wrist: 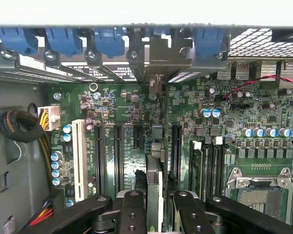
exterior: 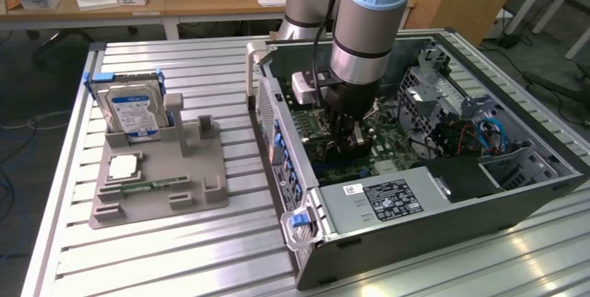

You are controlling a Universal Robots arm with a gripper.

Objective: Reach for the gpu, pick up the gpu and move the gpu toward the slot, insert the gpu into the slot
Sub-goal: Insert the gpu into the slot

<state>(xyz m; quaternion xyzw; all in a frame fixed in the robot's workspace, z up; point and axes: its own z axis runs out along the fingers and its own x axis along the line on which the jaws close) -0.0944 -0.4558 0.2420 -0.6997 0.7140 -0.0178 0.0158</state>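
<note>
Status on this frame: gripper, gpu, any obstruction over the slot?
Gripper inside the open case, shut on the gpu. Card held edge-on above the motherboard slots, bracket end toward the rear panel. Nothing seen blocking the slot.

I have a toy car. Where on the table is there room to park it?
The ribbed metal table is bare in front of the grey holder tray, and between that tray and the open computer case. It is crowded on the tray, where the hard drive stands, and inside the case, where the arm reaches down.
</note>
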